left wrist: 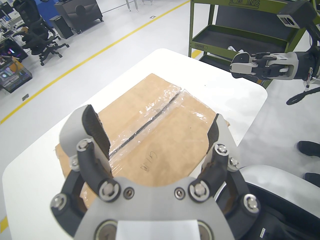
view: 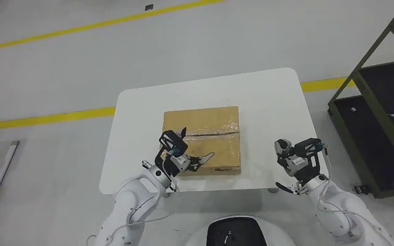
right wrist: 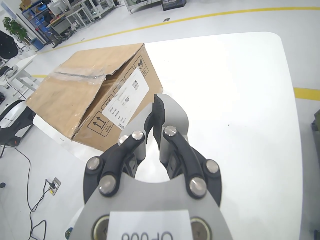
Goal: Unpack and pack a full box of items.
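Seam [view: 212, 131] is what the opening move turns on. It runs left to right across the top of the box [view: 203, 147], under clear tape [right wrist: 75, 72]. The box sits shut in the middle of the table [view: 265, 98]. The left gripper [left wrist: 152, 119] hangs over the near-left part of the box top with its fingers spread wide. The seam lies just on its far side and runs rightward from there. The right gripper [right wrist: 157, 107], fingers pressed together on nothing, is well off to the right, beyond the box's labelled side and by the table's near-right corner. The left arm is plainly nearer, so I judge it better placed to start on the tape. Nothing is unpacked yet.
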### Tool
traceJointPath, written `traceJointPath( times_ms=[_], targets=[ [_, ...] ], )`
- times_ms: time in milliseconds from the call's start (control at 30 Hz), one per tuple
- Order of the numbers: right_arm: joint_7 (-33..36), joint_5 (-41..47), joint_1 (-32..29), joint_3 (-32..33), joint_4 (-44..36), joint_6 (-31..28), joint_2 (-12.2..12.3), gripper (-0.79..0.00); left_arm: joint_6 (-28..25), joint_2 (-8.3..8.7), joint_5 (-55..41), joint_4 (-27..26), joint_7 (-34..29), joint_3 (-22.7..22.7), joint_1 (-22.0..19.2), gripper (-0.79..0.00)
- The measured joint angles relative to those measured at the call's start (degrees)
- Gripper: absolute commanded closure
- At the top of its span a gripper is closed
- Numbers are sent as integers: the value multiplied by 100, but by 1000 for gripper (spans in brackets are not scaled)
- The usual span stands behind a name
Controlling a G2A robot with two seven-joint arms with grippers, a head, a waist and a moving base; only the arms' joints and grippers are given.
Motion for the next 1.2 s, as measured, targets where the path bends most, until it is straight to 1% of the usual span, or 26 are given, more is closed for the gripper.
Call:
traceJointPath(
  times_ms=[67, 133, 267, 300, 400, 433, 467, 500, 533, 733, 900, 967, 1033, 1100, 1200],
  targets=[
    [-1, 7, 2, 6, 16, -16, 0, 0, -143, -21, 210, 65, 1, 196, -214, -785],
    [15, 3, 11, 12, 26, -31, 0, 0, -222, -66, 411, 230, -84, 495, -528, -785],
    [28, -6, 22, 30, 25, -37, 0, 0, -160, -187, 810, 604, -424, 1106, -1194, -785],
    [28, -5, 13, 40, 14, -36, 0, 0, -131, -228, 905, 714, -549, 1283, -1390, -757],
    [16, -17, -32, 67, -11, -29, 2, 0, -78, -322, 1109, 990, -762, 1656, -1785, -634],
    [11, -20, -48, 78, -18, -24, 2, 0, -91, -344, 1175, 1054, -827, 1747, -1887, -533],
    [5, -19, -66, 90, -25, -16, 2, 0, -133, -360, 1307, 1106, -885, 1832, -1982, -456],
    [-2, -10, -90, 109, -35, -5, 3, 0, -194, -376, 1523, 1173, -926, 1928, -2082, -440],
    [-6, -2, -106, 123, -44, 1, 3, 0, -224, -386, 1645, 1229, -931, 1983, -2127, -409],
    [-19, 10, -172, 175, -91, 30, 2, 0, -333, -444, 1911, 1442, -1011, 2179, -2245, -369],
    [-18, 17, -183, 181, -113, 43, -2, 0, -512, -472, 2281, 1546, -1094, 2313, -2354, -376],
    [-14, 20, -182, 181, -117, 39, -3, 0, -557, -482, 2374, 1571, -1099, 2344, -2378, -422],
    [-11, 14, -180, 183, -118, 29, -3, 0, -601, -492, 2469, 1579, -1113, 2375, -2397, -419],
    [-10, 14, -179, 183, -117, 27, -5, 0, -661, -502, 2593, 1571, -1118, 2411, -2426, -391],
    [-6, 27, -172, 180, -118, 27, -8, 0, -711, -518, 2754, 1587, -1103, 2459, -2459, -369]
  ],
)
